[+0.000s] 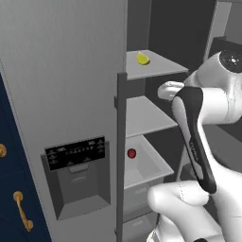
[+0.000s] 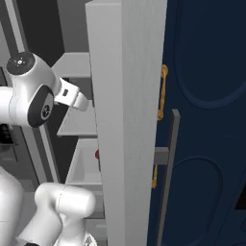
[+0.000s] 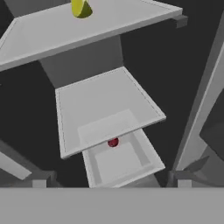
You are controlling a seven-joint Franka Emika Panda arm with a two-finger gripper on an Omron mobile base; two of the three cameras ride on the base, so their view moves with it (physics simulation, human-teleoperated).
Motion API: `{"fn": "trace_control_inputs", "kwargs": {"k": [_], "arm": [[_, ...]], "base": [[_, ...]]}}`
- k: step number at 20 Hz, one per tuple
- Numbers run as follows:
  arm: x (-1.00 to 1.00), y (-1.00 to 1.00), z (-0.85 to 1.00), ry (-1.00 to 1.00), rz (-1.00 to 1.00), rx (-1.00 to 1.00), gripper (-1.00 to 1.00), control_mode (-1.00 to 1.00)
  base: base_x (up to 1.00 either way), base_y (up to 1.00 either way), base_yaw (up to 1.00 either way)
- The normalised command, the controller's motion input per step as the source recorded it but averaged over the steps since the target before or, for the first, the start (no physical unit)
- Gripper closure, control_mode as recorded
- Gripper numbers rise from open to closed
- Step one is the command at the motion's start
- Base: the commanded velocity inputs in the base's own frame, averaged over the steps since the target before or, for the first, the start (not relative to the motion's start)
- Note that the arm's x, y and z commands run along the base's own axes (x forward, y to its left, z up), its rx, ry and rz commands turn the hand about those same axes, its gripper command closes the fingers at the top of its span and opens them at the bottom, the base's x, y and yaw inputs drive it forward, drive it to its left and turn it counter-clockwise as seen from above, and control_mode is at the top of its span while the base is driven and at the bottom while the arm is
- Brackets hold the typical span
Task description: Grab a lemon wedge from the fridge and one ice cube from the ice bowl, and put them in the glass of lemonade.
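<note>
With our hand spread wide and empty, we judge the lemon wedge (image 1: 143, 58) on the fridge's (image 1: 61, 94) upper shelf (image 1: 158, 67) light, slick and squashy, best pinched gently across its flat sides.

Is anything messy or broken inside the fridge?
Nothing stands out. The fridge is open, the lemon wedge sits neatly on the top shelf, and a small red fruit sits in the drawer below. No spills, nothing tipped or cracked.
</note>
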Motion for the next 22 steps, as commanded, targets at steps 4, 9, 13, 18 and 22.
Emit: {"fn": "trace_control_inputs", "kwargs": {"k": [4,9,13,18,22], "arm": [[0.87,-0.02,0.67,0.00,0.08,0.00,-1.00,-1.00],[1.00,0.00,-0.02,-0.03,0.00,0.00,-1.00,-1.00],[0.88,0.12,0.14,0.00,0.00,-0.11,-1.00,-1.00],[0.79,0.39,0.22,-0.02,0.00,-0.19,-1.00,-1.00],[0.67,0.09,0.14,-0.02,0.00,-0.09,-1.00,-1.00]], "base": [[0.00,0.00,0.00],[0.00,0.00,0.00],[0.00,0.00,0.00],[0.00,0.00,0.00],[0.00,0.00,0.00]]}}
